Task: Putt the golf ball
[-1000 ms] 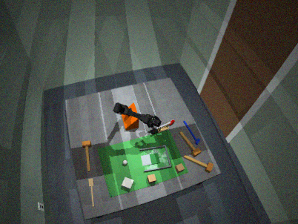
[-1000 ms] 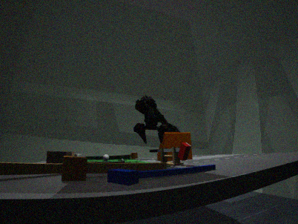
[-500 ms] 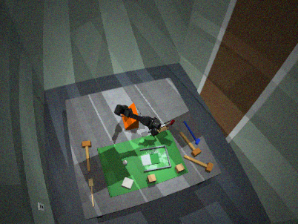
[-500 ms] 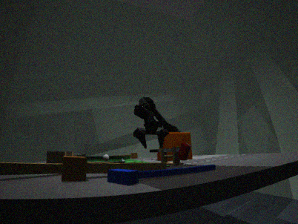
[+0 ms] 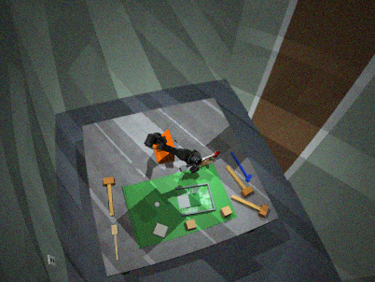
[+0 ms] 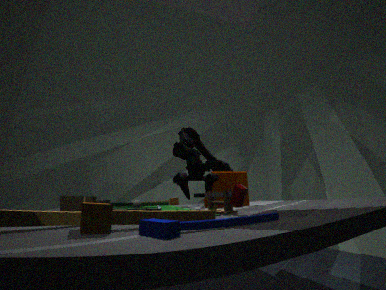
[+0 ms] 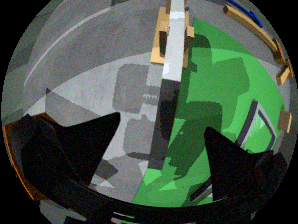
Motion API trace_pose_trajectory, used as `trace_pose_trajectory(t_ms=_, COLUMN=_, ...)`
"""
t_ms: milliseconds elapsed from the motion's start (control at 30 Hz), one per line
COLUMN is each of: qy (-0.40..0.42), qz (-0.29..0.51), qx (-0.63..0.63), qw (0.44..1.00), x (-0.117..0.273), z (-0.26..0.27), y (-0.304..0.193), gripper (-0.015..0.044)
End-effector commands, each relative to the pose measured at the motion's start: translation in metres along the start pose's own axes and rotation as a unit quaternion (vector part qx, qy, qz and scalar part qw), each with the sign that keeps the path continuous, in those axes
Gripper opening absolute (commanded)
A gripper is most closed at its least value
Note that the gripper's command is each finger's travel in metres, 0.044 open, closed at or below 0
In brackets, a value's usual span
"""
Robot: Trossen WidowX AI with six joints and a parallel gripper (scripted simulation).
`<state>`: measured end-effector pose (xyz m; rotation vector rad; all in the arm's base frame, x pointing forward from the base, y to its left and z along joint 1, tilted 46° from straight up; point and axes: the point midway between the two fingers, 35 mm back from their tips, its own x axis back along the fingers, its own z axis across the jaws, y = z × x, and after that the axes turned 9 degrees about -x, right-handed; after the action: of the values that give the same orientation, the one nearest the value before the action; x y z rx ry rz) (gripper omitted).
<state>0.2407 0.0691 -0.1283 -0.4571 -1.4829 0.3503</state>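
Note:
The red putter has a red head [image 5: 216,153] [image 6: 240,195], a white shaft [image 7: 175,50] and a dark grip end [image 7: 161,135]. It lies on a wooden rack [image 5: 205,162] [image 7: 157,54] at the mat's edge. My gripper [image 5: 187,170] [image 6: 198,196] [image 7: 164,124] is open and empty, above the dark grip end, one finger to each side of it in the wrist view. The white golf ball [image 5: 157,204] sits on the green mat [image 5: 135,198]. The pale ramp [image 5: 184,201] adjoins the raised green [image 5: 195,201], inside a grey border [image 5: 214,200]. The ball is hidden in the wrist view.
An orange block [image 5: 163,154] [image 6: 230,180] stands by the arm's base. A blue mallet [image 5: 240,166] [image 6: 159,229] and two wooden mallets [image 5: 237,178] [image 5: 249,204] lie to the right. Two more lie left. Wooden blocks [image 5: 190,224] [image 5: 226,211] and a pale block [image 5: 160,230] sit on the mat.

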Motion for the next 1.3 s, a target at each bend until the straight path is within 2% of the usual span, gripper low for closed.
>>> trace_pose_trajectory(t_ms=0, qy=0.002, qz=0.004, qx=0.002, qw=1.000, x=-0.008, z=0.001, y=-0.004, gripper=0.0440)
trace_pose_trajectory(t_ms=367, qy=0.002, qz=0.005, qx=0.002, qw=1.000, x=-0.019, z=0.001, y=-0.007, gripper=0.0440)
trace_pose_trajectory(t_ms=900, qy=0.001, qz=0.001, qx=0.000, qw=1.000, x=-0.016, z=0.000, y=-0.005, gripper=0.0020)
trace_pose_trajectory(t_ms=1133, qy=0.001, qz=0.001, qx=0.000, qw=1.000, x=-0.015, z=0.000, y=-0.005, gripper=0.0000)
trace_pose_trajectory(t_ms=1267, qy=0.001, qz=0.000, qx=0.000, qw=1.000, x=0.001, z=-0.002, y=0.001, gripper=0.0000)
